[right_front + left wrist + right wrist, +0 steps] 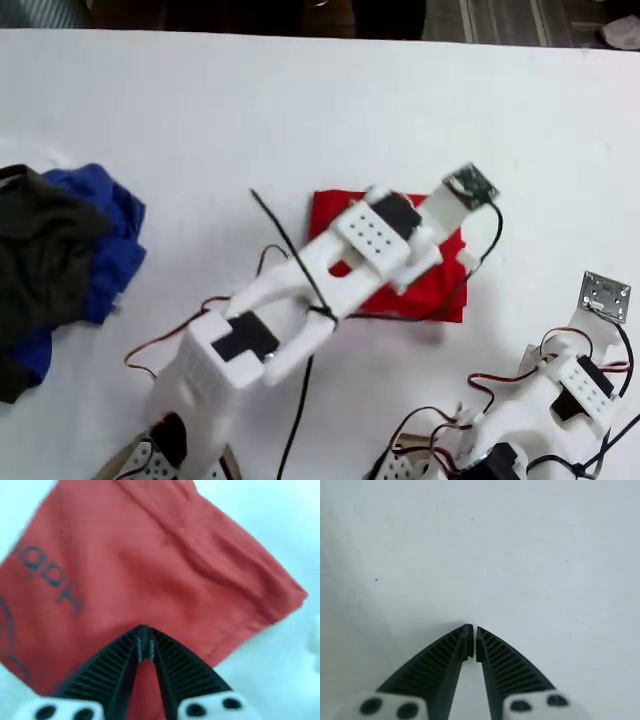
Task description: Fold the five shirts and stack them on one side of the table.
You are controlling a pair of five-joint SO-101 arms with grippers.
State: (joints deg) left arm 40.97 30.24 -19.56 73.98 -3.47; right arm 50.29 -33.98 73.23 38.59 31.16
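The red shirt lies as a compact rectangle near the middle of the tabletop, a touch toward the right edge. From the left wrist view it looks flat and squared off, with a couple of creases and one crisp corner. I'd call that one folded, or very nearly.

Right above it sits the left gripper, its black jaws pressed together at the tips, with no cloth visibly pinched between them. Whether it touches the fabric or hangs just over it, I can't tell.

Over by the right end of the near edge, the right gripper is also closed, tips meeting over bare white tabletop and holding nothing.

Now the backlog: at the left edge a blue shirt and a dark shirt lie crumpled together, the dark one draped over the blue, both plainly unfolded.

So by my count it's one folded, two in sight waiting, and no stack begun at either side. This is early going, with most of the work ahead.
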